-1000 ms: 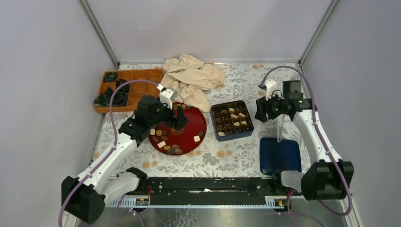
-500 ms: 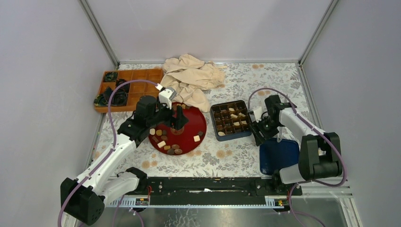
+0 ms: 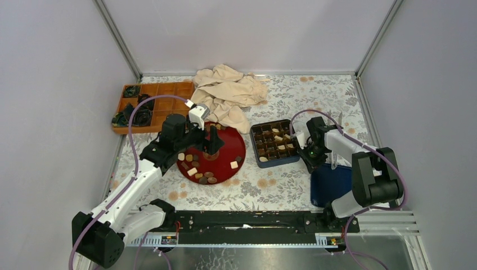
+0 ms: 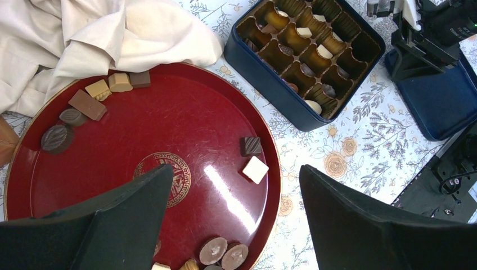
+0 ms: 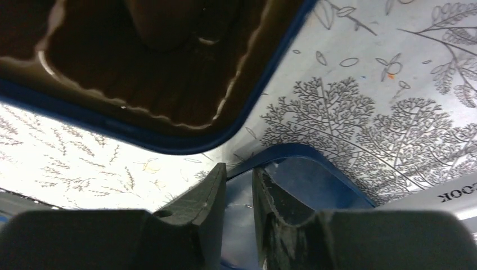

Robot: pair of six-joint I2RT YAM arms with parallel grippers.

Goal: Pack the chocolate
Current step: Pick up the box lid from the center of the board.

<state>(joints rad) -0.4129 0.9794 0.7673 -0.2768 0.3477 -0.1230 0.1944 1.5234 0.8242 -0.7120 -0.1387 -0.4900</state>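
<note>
Red lacquer tray [image 3: 228, 147] carries loose chocolate [image 3: 193, 170]; more pieces fill cells of the blue box [image 3: 279, 162] at its 3 o'clock. The left fingers [image 4: 129, 208] hover released above the tray. The right fingers [image 5: 208, 197], narrowly apart, straddle the rim of the blue lid [image 3: 332, 188] at the box's 4 o'clock; I cannot tell whether they grip it.

— What sort of place is this?
— A robotics lab cell, not a home. Bare grey walls [image 3: 56, 84] meet at metal corner posts [image 3: 116, 36]. A left arm [image 3: 129, 183] and a right arm [image 3: 349, 143] are bolted to a black rail [image 3: 242, 220], trailing purple cables [image 3: 131, 129].
— And the floral tablecloth [image 3: 264, 188]?
— It covers a table boxed in by those walls.
</note>
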